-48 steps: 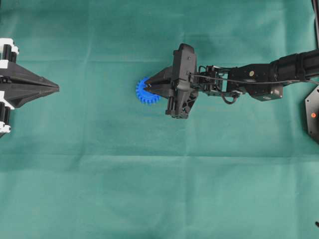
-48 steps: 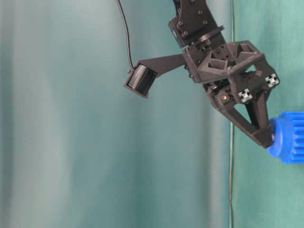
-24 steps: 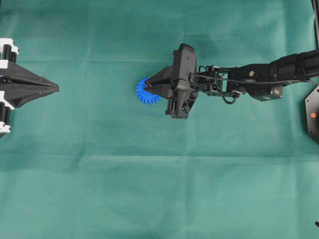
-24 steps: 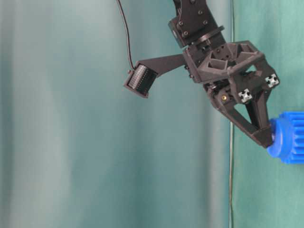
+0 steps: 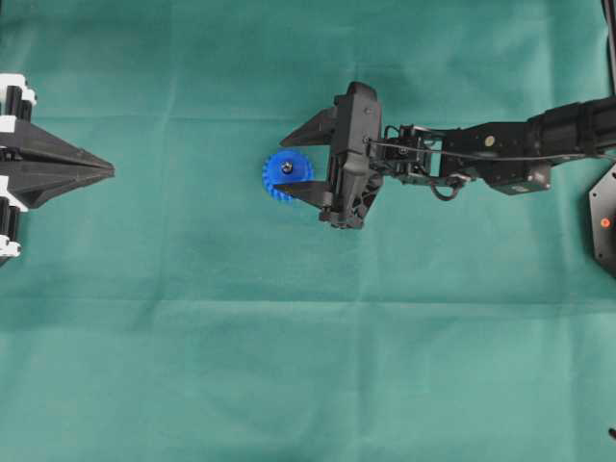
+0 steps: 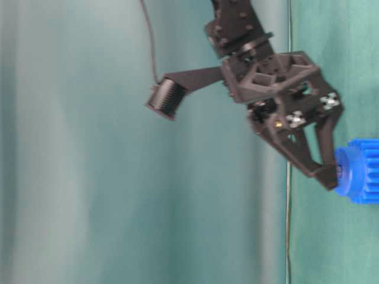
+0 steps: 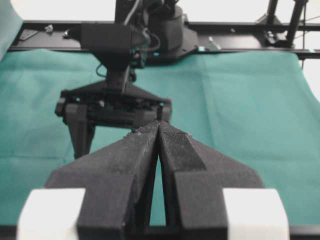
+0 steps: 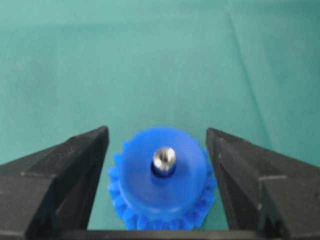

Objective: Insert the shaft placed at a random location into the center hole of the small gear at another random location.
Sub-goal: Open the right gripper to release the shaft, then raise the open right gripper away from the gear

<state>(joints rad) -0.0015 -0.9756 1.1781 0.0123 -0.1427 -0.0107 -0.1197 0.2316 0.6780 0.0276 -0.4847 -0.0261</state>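
The shaft (image 8: 164, 159) is standing upright in the center hole (image 8: 164, 169) of the small gear (image 5: 286, 176), which is lying flat on the green-covered desk (image 5: 289, 366), a little above its middle in the overhead view. The right hand (image 5: 296, 162) is hanging over the gear with its fingers (image 8: 65, 170) spread wide apart on either side of the hub, touching neither pin nor teeth, so the insertion looks done. The left hand (image 5: 108, 171) is resting at the desk's left edge, fingers pressed together on nothing, presumably keeping clear.
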